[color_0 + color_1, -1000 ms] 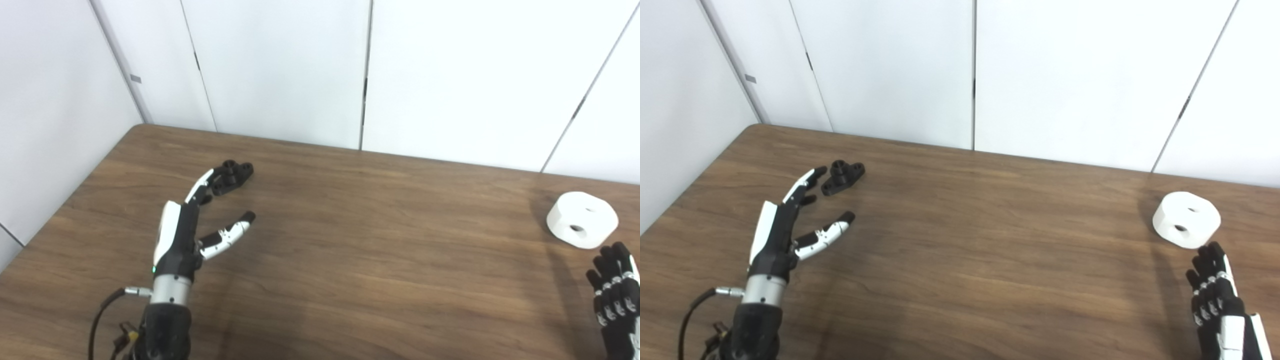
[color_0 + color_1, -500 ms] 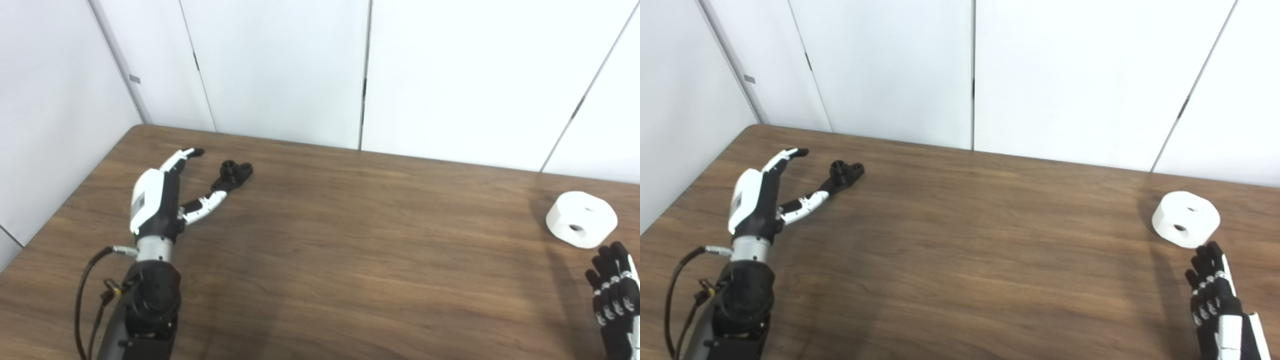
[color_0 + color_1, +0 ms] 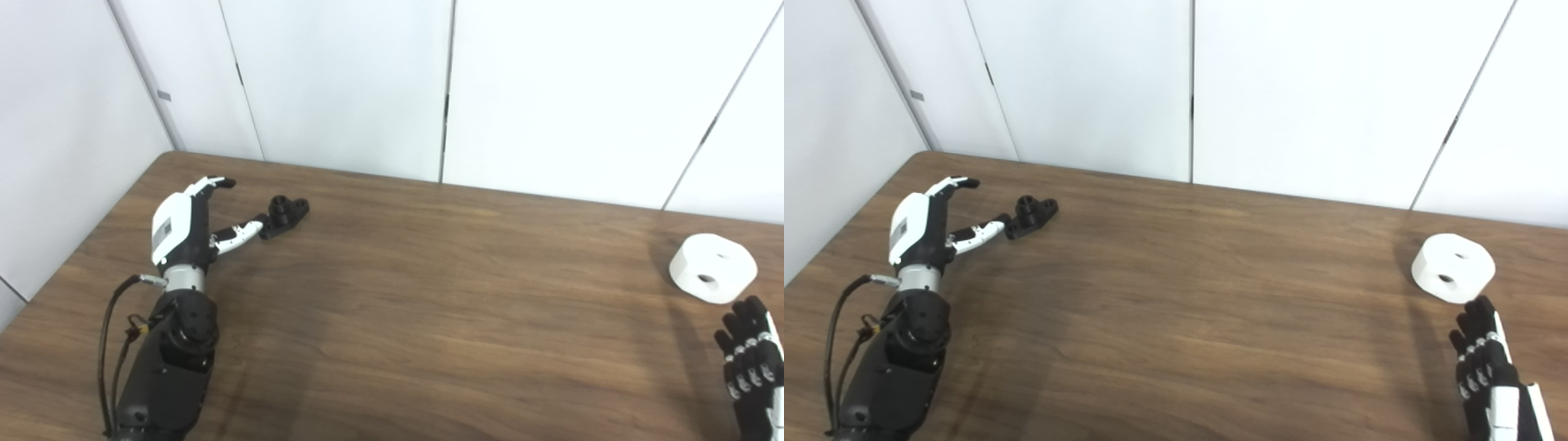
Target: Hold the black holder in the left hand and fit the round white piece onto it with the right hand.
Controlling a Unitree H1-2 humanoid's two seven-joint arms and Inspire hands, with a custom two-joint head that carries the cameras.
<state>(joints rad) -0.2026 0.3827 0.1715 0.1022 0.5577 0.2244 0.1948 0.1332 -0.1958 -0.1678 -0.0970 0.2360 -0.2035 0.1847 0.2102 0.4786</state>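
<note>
Left hand (image 3: 184, 226) seen spread open beside black holder (image 3: 284, 216) on table (image 3: 429, 294); round white piece (image 3: 712, 268) lain far right, near right hand (image 3: 752, 361).

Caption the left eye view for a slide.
Open left hand reaches the black holder; round white piece waits near right hand.

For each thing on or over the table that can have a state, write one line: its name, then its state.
black holder: lying on the table, not gripped, thumb tip at its near end.
round white piece: resting on the table, untouched, not fitted.
left hand: open, fingers spread beside the holder.
right hand: open, empty, just short of the white piece.
</note>
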